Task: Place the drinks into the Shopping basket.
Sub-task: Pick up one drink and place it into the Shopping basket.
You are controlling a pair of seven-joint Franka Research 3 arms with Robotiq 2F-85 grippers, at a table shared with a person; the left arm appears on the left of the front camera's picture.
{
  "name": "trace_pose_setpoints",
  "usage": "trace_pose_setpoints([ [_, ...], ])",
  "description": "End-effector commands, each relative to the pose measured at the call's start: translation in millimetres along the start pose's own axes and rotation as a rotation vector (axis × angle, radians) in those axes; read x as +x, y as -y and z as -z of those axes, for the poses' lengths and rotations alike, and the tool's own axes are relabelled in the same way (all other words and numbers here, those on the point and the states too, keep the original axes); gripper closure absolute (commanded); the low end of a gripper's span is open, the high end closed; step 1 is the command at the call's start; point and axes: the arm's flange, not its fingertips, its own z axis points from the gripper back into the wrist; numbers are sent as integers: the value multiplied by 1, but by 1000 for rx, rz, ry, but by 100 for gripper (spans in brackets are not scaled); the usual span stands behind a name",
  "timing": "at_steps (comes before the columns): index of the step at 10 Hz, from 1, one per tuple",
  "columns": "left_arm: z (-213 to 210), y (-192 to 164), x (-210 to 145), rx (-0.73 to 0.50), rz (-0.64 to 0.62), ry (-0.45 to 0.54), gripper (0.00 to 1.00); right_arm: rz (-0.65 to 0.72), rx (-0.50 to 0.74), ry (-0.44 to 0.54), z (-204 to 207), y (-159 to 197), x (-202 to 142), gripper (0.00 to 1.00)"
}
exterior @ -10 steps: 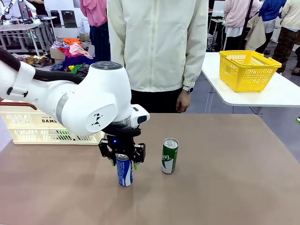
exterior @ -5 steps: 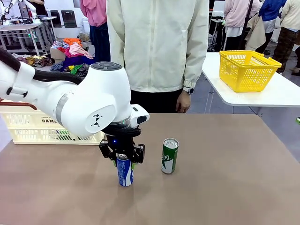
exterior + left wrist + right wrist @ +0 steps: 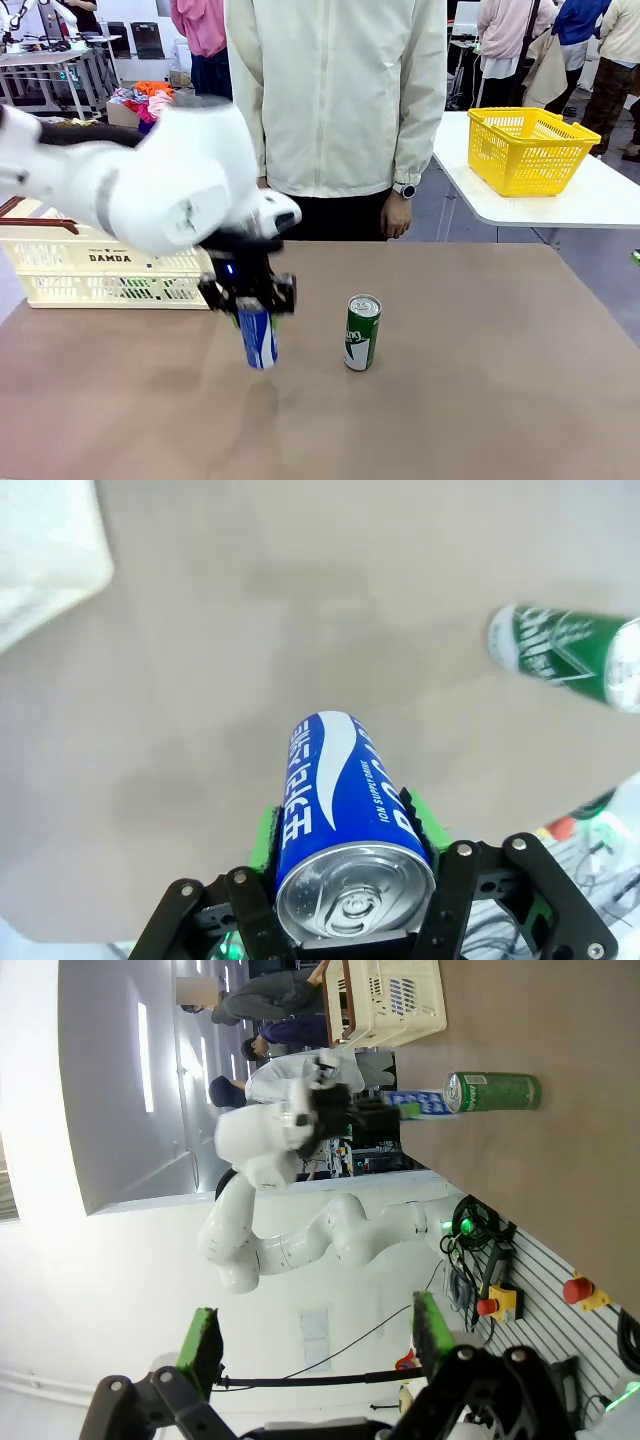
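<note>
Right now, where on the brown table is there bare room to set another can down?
The brown table is bare right of the upright green drink can, and along the near edge. It is tighter on the left: the left gripper holds the blue-and-white drink can lifted, with the cream slotted shopping basket behind it.

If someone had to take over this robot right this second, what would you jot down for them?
Left claw: shut on the blue can, lifted off the table and tilted.
Right claw: open, holding nothing, away from the work.
Green can: standing upright mid-table, untouched.
Shopping basket: far left of the table; whether anything is inside can't be seen.
Done: blue can gripped and raised.
Left: carry it to the basket and drop it in, then likely the same for the green can.
</note>
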Motion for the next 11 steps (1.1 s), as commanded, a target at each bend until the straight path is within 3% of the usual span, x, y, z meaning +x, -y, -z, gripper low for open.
trace_pose_setpoints([
  [1, -99, -35, 20, -93, -30, 54, 100, 17, 11, -2, -1, -6, -2, 0],
  [3, -173, -68, 29, -149, -150, 193, 100, 17, 11, -2, -1, -6, -2, 0],
  [5, -204, -109, 33, -152, -164, 219, 100, 17, 11, -2, -1, -6, -2, 0],
  [6, -211, -121, 26, -190, -192, 304, 100, 17, 11, -2, -1, -6, -2, 0],
  [7, -215, -100, 29, -149, -174, 228, 100, 17, 11, -2, -1, -6, -2, 0],
  [11, -212, -104, 30, -135, -178, 234, 100, 17, 11, -2, -1, -6, -2, 0],
])
